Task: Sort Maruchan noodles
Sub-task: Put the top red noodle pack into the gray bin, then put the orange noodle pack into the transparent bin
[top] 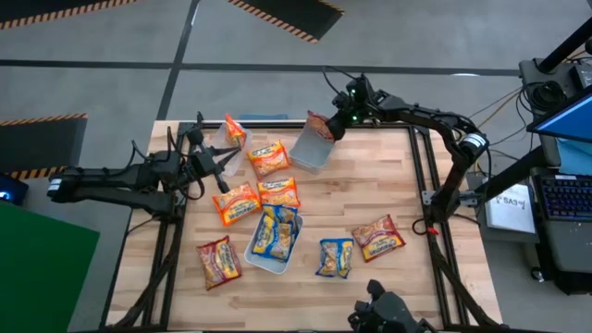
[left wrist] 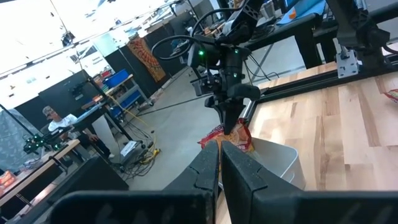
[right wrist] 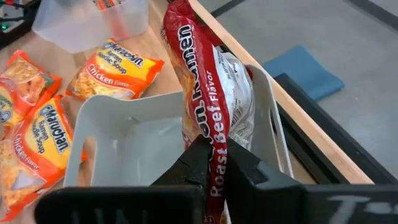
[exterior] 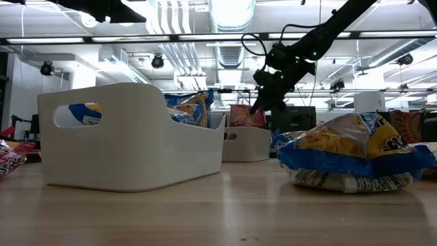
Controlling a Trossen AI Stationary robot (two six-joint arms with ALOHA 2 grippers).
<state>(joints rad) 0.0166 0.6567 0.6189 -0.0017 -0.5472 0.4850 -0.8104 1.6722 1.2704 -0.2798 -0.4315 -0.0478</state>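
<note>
My right gripper [top: 330, 127] is near the table's far edge, shut on a dark red Maruchan packet [right wrist: 202, 81] over an empty white bin [right wrist: 102, 124]. My left gripper [top: 220, 176] waits shut and level at the left, touching nothing, beside a clear tray [top: 225, 150]. An orange packet [top: 235, 129] stands in that tray. Three more orange packets [top: 268, 157] lie flat at mid-table. Blue-and-yellow packets [top: 276, 233] fill a second white bin [top: 257, 259]. One blue-and-yellow packet [top: 335, 257] and two dark red ones [top: 377, 238] lie flat near the front. My right gripper pinches the dark red packet between its two fingers, near one end [right wrist: 216, 134]. The fingers slant down from the table's right. The packet stands on edge beyond them, its free end [left wrist: 235, 138] hanging at the bin's rim [left wrist: 273, 149]. Whether it touches the bin I cannot tell.
The table's far edge and dark frame rail [right wrist: 323, 143] run just behind the empty bin. Bare wood lies at the right half of the table [top: 388, 176]. In the low view a blue-and-yellow packet [exterior: 348, 157] and the filled bin [exterior: 130, 147] stand close to the near edge.
</note>
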